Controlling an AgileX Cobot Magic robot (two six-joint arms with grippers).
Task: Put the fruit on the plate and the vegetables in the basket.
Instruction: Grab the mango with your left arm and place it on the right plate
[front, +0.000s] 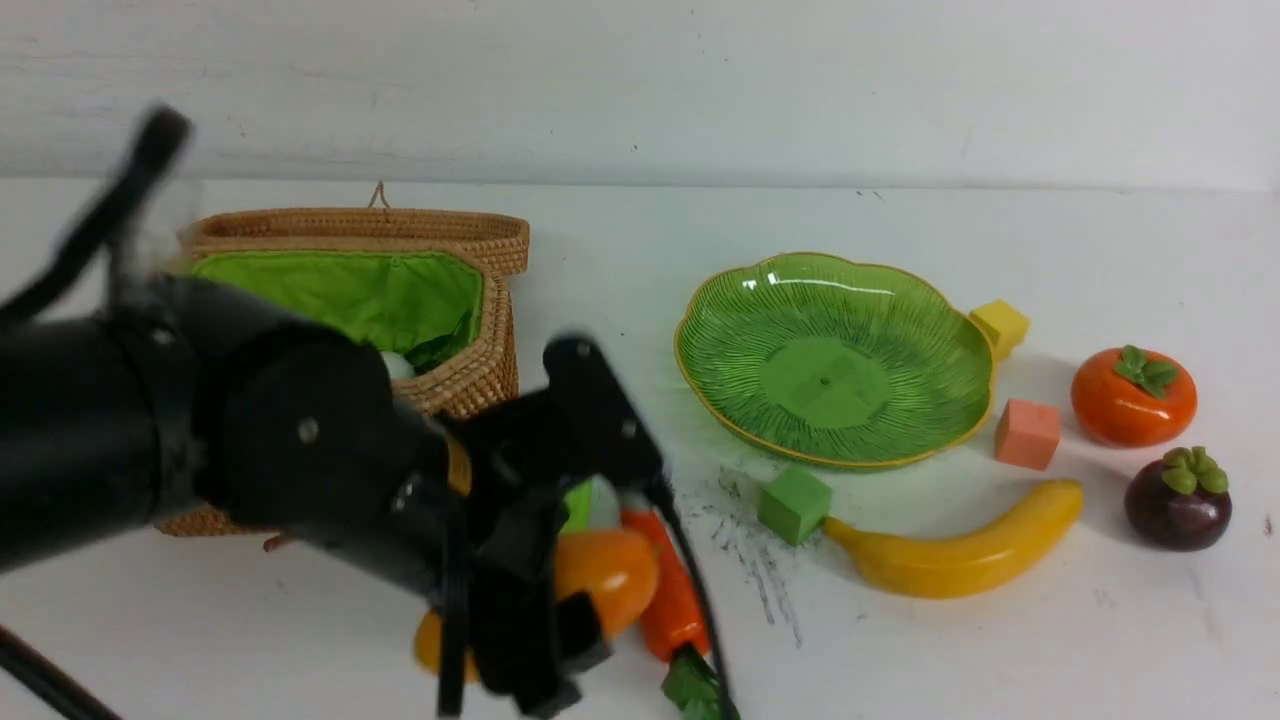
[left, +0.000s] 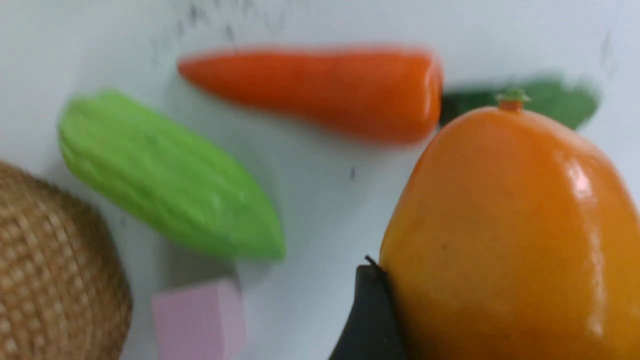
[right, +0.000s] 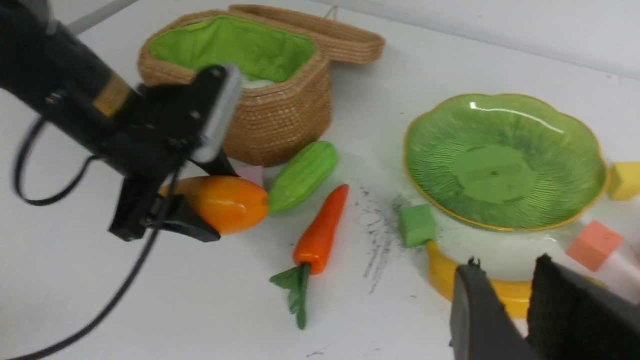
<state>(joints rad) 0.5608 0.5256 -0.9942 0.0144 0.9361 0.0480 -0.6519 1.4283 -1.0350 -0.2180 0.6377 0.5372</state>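
Bearings are from the plate, twelve toward the far wall.

- Plate (front: 835, 300): nothing on it.
- Basket (front: 470, 370): nine o'clock, lid open and laid back, green lining showing. A white radish (right: 255, 82) partly shows inside.
- Mango (front: 605, 580): eight o'clock, off the plate, pinched between the fingers of the left gripper (right: 212, 200). One dark pad (left: 370, 310) presses its side. It does not touch the table.
- Carrot (front: 672, 600): seven o'clock, flat on the table just beside the mango, leaves toward six.
- Gourd (right: 302, 175): on the table between basket and carrot, apart from both.
- Pink cube (left: 200, 320): at the basket's foot, near the gourd.
- Banana (front: 960, 555): five o'clock, on the table.
- Green cube (front: 794, 503): at the banana's tip, by the plate rim.
- Yellow cube (front: 1000, 325): two o'clock, at the rim.
- Salmon cube (front: 1027, 433): four o'clock.
- Persimmon (front: 1133, 397): three o'clock.
- Mangosteen (front: 1178, 498): four o'clock, beyond the banana.
- Right gripper (right: 506, 262): raised well above the table, fingers narrowly parted, holding nothing.
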